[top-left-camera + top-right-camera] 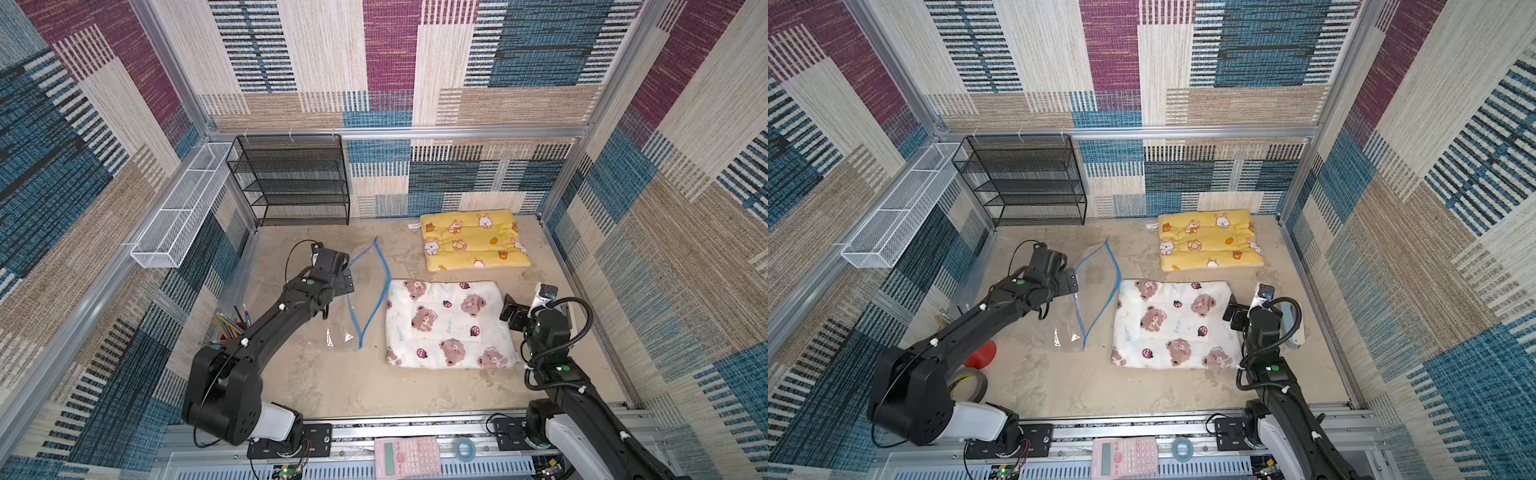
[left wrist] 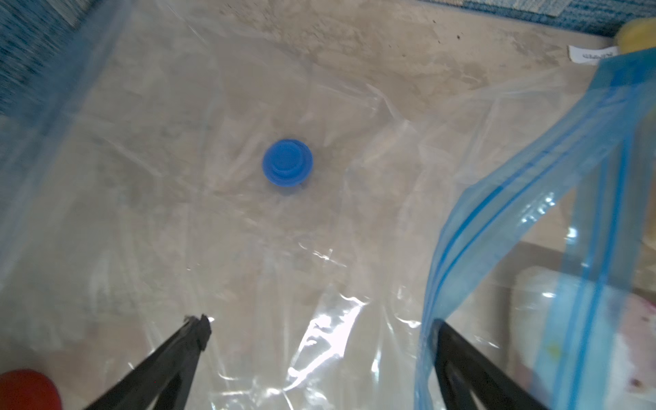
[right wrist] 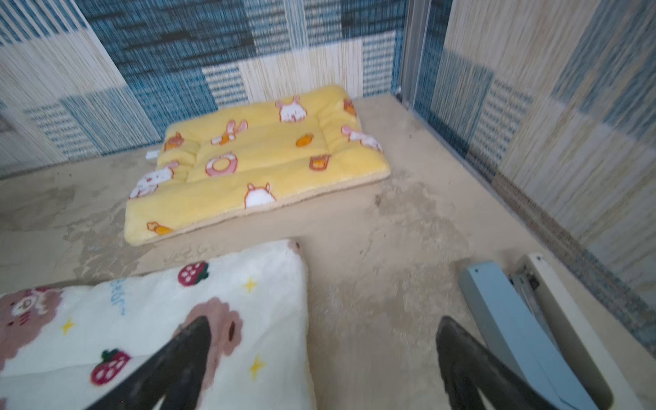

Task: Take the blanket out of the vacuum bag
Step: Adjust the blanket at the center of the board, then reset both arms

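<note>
Left wrist view: looking down through the vacuum bag (image 2: 248,106), clear and crinkled, lying flat with the worktop (image 2: 390,35) showing through it and the round blue valve cap (image 2: 287,162) facing up. Just above the plastic, the left gripper (image 2: 319,324) spread wide and gripping nothing, with the blue zip strip (image 2: 497,198) hanging across one finger. Seen in both top views: vacuum bag left of the worktop's middle, zip strip arched up along the side nearest the blanket (image 1: 449,324). White blanket with brown bears and strawberries, out of the bag, flat on the worktop right of the middle, just beside the strip. At the blanket's right edge, the right gripper (image 3: 323,321), likewise spread wide and holding nothing, one finger over a corner of the fabric, its partner over bare worktop near a grey-blue stapler (image 3: 507,326). Yellow rabbit-print mat (image 1: 473,241) near the back right corner, apart from the blanket. Black mesh rack (image 1: 291,178) against the back edge, towards the left corner.
</note>
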Controlling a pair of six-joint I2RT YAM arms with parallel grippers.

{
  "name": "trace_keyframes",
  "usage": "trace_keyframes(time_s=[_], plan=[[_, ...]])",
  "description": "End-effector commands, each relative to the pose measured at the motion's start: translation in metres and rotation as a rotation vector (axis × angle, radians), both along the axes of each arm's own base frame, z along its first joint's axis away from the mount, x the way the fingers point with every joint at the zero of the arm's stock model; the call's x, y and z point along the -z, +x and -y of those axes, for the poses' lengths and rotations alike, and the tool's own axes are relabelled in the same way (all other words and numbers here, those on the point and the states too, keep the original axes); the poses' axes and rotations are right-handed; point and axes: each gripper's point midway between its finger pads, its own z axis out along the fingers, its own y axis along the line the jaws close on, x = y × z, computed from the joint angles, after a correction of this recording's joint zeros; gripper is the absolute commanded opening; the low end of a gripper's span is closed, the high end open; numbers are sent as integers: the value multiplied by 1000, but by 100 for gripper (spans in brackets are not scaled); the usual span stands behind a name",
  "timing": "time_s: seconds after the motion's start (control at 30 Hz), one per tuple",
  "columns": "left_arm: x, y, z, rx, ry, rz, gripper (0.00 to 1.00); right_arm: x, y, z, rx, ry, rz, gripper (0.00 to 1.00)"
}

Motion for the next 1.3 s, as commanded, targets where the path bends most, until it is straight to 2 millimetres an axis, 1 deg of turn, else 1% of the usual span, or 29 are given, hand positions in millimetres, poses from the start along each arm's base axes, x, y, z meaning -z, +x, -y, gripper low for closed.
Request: trace_keyframes(time_s=[0.0,0.1,0.13,0.17,0.23,0.27,0.3,0.37,0.4,0.47,0.53,0.57,0.6,0.63,0.67,0.73,0.77,0.8,0.83,0.87,0.9,0.93,0.97,1.0,1.03,1.07,1.13,1.17,1.27], plan=[[-39,13,-20,1,166,335,99,-52,3,2,7,-55,285,99],[-27,-1,-46,-74,287,351,100,-24,21,1,3,-65,175,99],[-26,-6,-55,-124,308,332,100,-17,25,1,8,-66,155,99],[-27,-6,-56,-133,300,329,100,-15,29,2,12,-67,155,99],[-28,0,-45,-34,326,362,100,-13,39,3,21,-73,133,99],[-24,2,-41,7,344,376,100,-16,43,2,21,-78,149,99],[-21,4,-42,12,357,383,100,-20,45,2,20,-85,175,99],[-8,9,-53,-26,377,362,94,-23,51,1,18,-98,201,99],[2,11,-55,-21,388,335,93,-25,55,1,18,-101,215,99],[16,22,-52,24,393,324,93,-28,61,-2,5,-120,241,99],[22,32,-46,82,421,297,94,-25,64,-1,7,-134,251,99],[24,36,-48,90,421,286,94,-18,68,1,22,-128,241,99],[24,38,-51,83,427,292,95,-19,71,0,13,-131,248,99],[26,41,-54,83,418,315,98,-14,73,0,5,-123,215,99],[32,40,-65,51,395,298,99,-14,73,1,0,-120,215,99],[35,42,-79,32,283,283,98,-10,71,-6,-48,-125,220,99],[38,43,-86,29,228,293,98,-11,67,-6,-51,-130,261,99],[40,42,-88,45,179,287,98,-13,65,-3,-31,-128,274,99],[41,41,-87,58,165,291,99,-8,70,-3,-32,-116,224,99],[40,41,-84,76,166,310,99,-4,75,-1,-28,-116,208,99],[40,38,-81,98,158,316,99,-8,76,0,-24,-115,235,99],[41,37,-78,115,150,325,99,-4,77,0,-30,-106,204,99],[44,36,-75,137,131,333,99,-2,79,1,-37,-99,192,99],[50,37,-76,150,97,324,99,-5,77,2,-35,-101,215,99],[53,40,-79,155,85,340,99,-4,78,1,-36,-98,202,99],[52,40,-78,161,66,337,96,-3,78,1,-38,-99,199,99],[55,39,-79,160,59,308,84,-4,77,2,-36,-99,203,99],[52,40,-80,160,67,339,99,-4,77,1,-37,-100,203,99],[52,38,-79,159,67,337,100,-4,77,2,-36,-100,204,99]])
